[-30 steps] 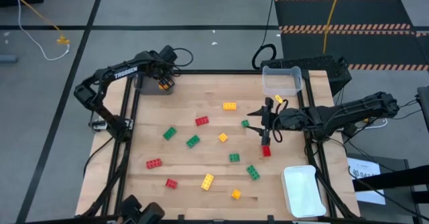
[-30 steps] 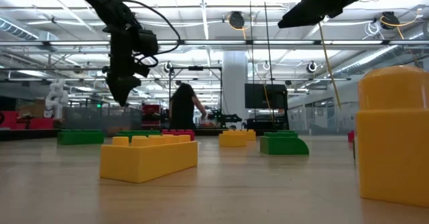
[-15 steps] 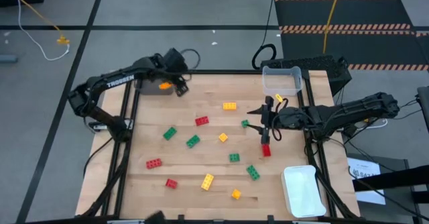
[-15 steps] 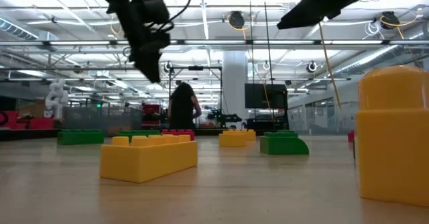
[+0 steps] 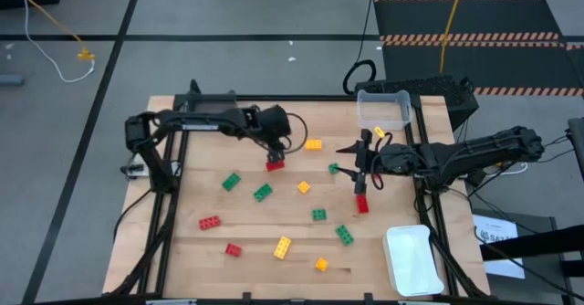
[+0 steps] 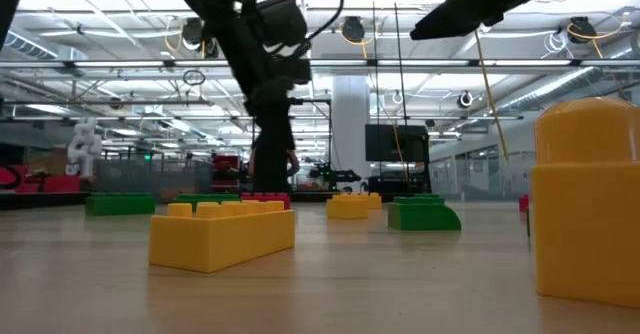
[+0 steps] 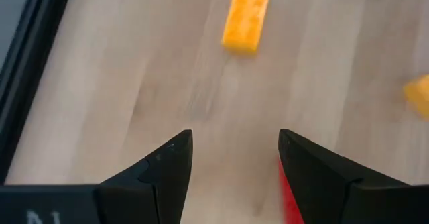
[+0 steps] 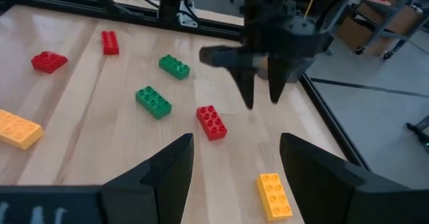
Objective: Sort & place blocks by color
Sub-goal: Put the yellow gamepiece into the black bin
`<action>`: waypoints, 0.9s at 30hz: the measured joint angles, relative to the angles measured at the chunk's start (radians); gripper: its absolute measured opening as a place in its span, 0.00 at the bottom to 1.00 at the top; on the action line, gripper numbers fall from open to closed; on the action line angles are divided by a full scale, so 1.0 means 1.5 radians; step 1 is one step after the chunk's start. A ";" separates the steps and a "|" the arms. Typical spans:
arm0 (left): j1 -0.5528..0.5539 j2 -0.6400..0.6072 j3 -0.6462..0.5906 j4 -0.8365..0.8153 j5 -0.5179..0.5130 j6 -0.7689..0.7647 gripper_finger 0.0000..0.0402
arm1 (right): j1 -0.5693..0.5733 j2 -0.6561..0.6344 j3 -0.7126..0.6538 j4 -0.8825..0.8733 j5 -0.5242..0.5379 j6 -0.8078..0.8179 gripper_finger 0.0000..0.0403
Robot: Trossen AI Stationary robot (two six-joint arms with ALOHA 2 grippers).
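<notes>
Red, green and yellow blocks lie scattered flat on the wooden table (image 5: 182, 250). My left gripper (image 5: 274, 152) (image 7: 231, 150) is open. It hangs just above a red block (image 5: 275, 164) (image 8: 212, 122) at the table's middle, toward the far edge. In the left wrist view that block (image 7: 288, 197) shows by one finger's inner side. A yellow block (image 5: 313, 144) (image 7: 248, 16) lies just beyond. My right gripper (image 5: 360, 179) (image 8: 231, 157) is open and empty, hovering right of centre near another red block (image 5: 362, 205).
A clear bin (image 5: 383, 109) stands at the far right corner and a white bin (image 5: 409, 259) at the near right corner. Green blocks (image 5: 263, 192) (image 5: 231, 181) lie left of centre. A yellow block (image 5: 282, 247) and red blocks (image 5: 209, 222) lie toward the near edge.
My left arm has swung from the table's far left corner toward the right and is now over the red block near the middle. My right arm has kept still, and no block on the table has moved.
</notes>
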 joint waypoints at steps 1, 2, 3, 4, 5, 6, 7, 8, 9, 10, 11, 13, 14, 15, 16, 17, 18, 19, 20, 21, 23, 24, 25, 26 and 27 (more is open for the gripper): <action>-0.006 0.005 0.000 0.012 0.000 0.005 0.56 | 0.000 0.000 0.000 0.000 0.000 -0.002 0.53; -0.013 0.010 0.000 0.029 -0.004 0.010 0.56 | 0.000 0.000 0.000 0.000 0.000 -0.004 0.53; -0.017 0.013 0.000 0.052 -0.010 0.015 0.56 | 0.000 0.000 0.000 0.000 0.000 -0.004 0.53; -0.020 0.014 0.000 0.068 -0.017 0.019 0.56 | 0.000 0.000 0.000 0.000 0.000 -0.005 0.53; -0.022 0.019 0.000 0.086 -0.023 0.022 0.56 | 0.000 0.000 0.000 0.000 0.000 -0.005 0.53; -0.022 0.025 0.000 0.115 -0.027 0.024 0.56 | 0.000 0.000 0.000 0.000 0.000 -0.005 0.53; -0.020 0.030 0.002 0.138 -0.027 0.024 0.56 | 0.000 0.000 0.000 0.001 0.000 -0.005 0.53; -0.018 0.036 0.001 0.146 -0.028 0.026 0.56 | 0.000 0.000 0.000 0.001 0.000 -0.005 0.53; -0.017 0.046 0.000 0.159 -0.029 0.031 0.56 | 0.000 0.000 0.000 0.003 0.000 -0.005 0.53; -0.016 0.056 0.000 0.186 -0.030 0.032 0.56 | 0.000 0.000 0.000 0.006 0.000 -0.004 0.53; -0.013 0.064 0.001 0.198 -0.030 0.032 0.56 | 0.000 0.000 0.000 0.006 -0.001 -0.004 0.53; -0.008 0.085 0.001 0.204 -0.029 0.029 0.56 | 0.001 0.000 0.000 0.005 -0.003 -0.004 0.53; -0.005 0.097 0.004 0.213 -0.030 0.028 0.56 | 0.001 0.000 0.000 0.005 -0.003 -0.004 0.53; -0.002 0.106 0.005 0.213 -0.030 0.027 0.56 | 0.001 0.000 0.000 0.004 -0.004 -0.004 0.53; -0.001 0.115 0.007 0.205 -0.029 0.027 0.56 | 0.001 0.000 0.000 0.004 -0.005 -0.004 0.53; 0.000 0.124 0.013 0.206 -0.030 0.027 0.56 | 0.001 0.000 0.000 0.005 -0.004 -0.004 0.53; 0.000 0.132 0.021 0.213 -0.027 0.027 0.56 | 0.001 0.000 0.000 0.003 -0.004 -0.004 0.53; -0.001 0.135 0.028 0.216 -0.020 0.027 0.56 | 0.001 0.000 0.000 0.001 -0.004 -0.004 0.53; -0.002 0.140 0.036 0.211 -0.010 0.027 0.56 | 0.001 0.000 0.000 0.001 -0.004 -0.004 0.53; -0.003 0.146 0.048 0.211 0.003 0.028 0.56 | 0.001 0.000 0.000 0.003 -0.004 -0.004 0.53; -0.005 0.158 0.068 0.212 0.027 0.028 0.56 | 0.001 0.000 0.000 0.003 -0.004 -0.005 0.53; -0.005 0.166 0.079 0.203 0.033 0.031 0.56 | 0.001 0.000 0.000 0.005 -0.004 -0.005 0.53; -0.005 0.174 0.092 0.201 0.037 0.034 0.56 | 0.001 0.000 0.000 0.005 -0.004 -0.005 0.53; -0.005 0.181 0.103 0.198 0.038 0.038 0.56 | 0.001 0.000 0.000 0.004 -0.004 -0.005 0.53; -0.004 0.189 0.114 0.184 0.038 0.041 0.56 | 0.001 0.000 0.000 0.004 -0.005 -0.005 0.53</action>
